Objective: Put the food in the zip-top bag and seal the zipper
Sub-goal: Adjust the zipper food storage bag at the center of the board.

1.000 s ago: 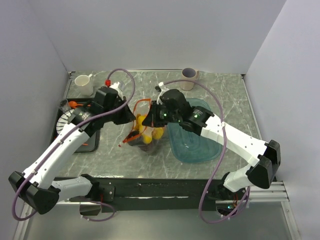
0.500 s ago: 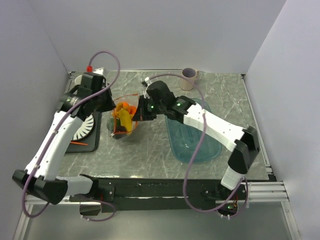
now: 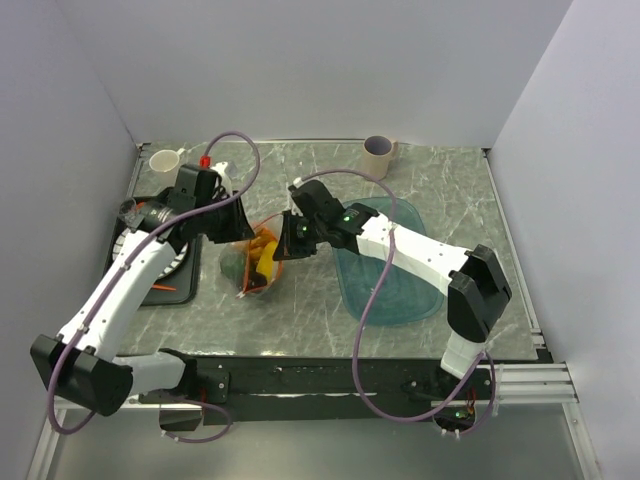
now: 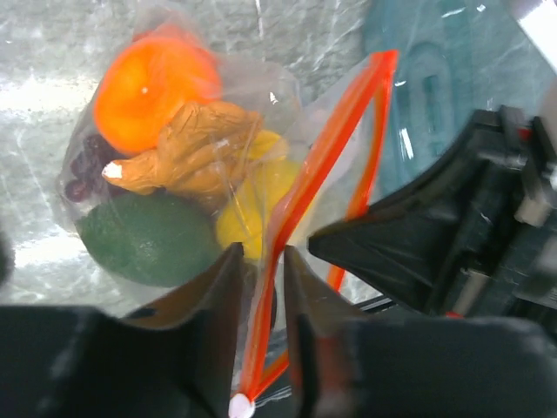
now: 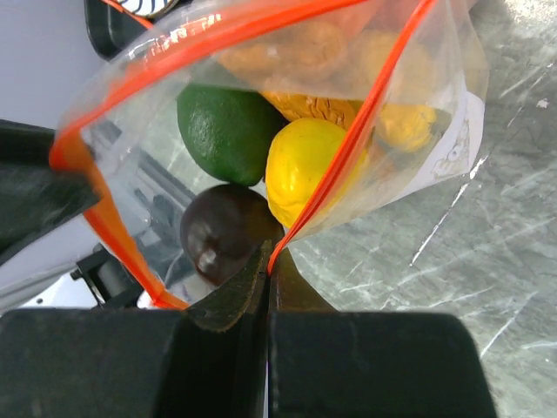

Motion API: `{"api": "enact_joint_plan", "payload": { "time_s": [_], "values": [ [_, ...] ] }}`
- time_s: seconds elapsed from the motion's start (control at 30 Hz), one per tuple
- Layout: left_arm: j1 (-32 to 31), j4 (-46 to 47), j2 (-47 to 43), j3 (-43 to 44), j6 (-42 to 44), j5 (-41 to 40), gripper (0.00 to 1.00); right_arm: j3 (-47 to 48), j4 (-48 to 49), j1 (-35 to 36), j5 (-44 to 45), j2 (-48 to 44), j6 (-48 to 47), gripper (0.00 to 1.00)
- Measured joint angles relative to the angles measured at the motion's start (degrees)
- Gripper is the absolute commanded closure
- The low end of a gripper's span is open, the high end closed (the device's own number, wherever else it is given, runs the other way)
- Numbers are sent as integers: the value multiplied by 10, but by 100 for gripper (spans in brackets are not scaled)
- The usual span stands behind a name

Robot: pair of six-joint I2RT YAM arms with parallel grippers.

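Two end effectors share the zip-top bag (image 3: pixel 256 264), which lies on the counter (image 3: pixel 300 312) left of centre, just left of the teal tray (image 3: pixel 400 285). The food (image 4: pixel 187 161) looks to be all inside: an orange fruit (image 4: pixel 152 83), a green one (image 4: pixel 148 237), a lemon (image 4: pixel 257 205), a brown lumpy piece (image 4: pixel 198 150) and the grape bunch (image 4: pixel 80 167) at the far side, all pressed against the clear plastic. The right end effector (image 5: pixel 268 254) is pinched tight on one side of the open mouth, partway along the zipper (image 4: pixel 305 174), seemingly to hold that side and keep the strip taut so that it cannot bunch up. The left end effector (image 4: pixel 260 254) straddles the same strip with its jaws only narrowly apart. The orange-red band runs up between the two fingers (image 4: pixel 228 287), and the white slider (image 4: pixel 240 405) sits just behind them. I cannot tell whether the pads actually press the strip. Both wrist views show the two halves of the zipper spread into a loop, so the mouth is not yet sealed. Filling appears done, and what remains is the closing run. For that, the left jaws would need to close on the strip at the slider and draw along it towards the far end. The main risk is the strip slipping out sideways.
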Motion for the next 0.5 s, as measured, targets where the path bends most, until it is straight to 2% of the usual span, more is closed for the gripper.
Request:
{"api": "enact_joint_plan", "payload": {
  "time_s": [0.07, 0.1, 0.17, 0.2, 0.37, 0.5],
  "values": [
    [0, 4, -14, -4, 2, 0, 48, -5, 6, 0, 3, -1, 8, 100],
    [0, 7, -23, -6, 0, -2, 40, -7, 7, -1, 3, -1, 11, 100],
    [0, 9, -44, -8, -3, -7, 12, -9, 8, -3, 6, -1, 15, 100],
    [0, 12, -56, -9, -8, -13, 2, -10, 9, -4, 7, -1, 17, 100],
    [0, 28, -137, -43, -50, -40, 0, -19, 8, -5, 14, -8, 25, 100],
    [0, 63, -219, -131, -128, -36, 1, -22, 8, -5, 18, -12, 25, 100]
  ]
}}
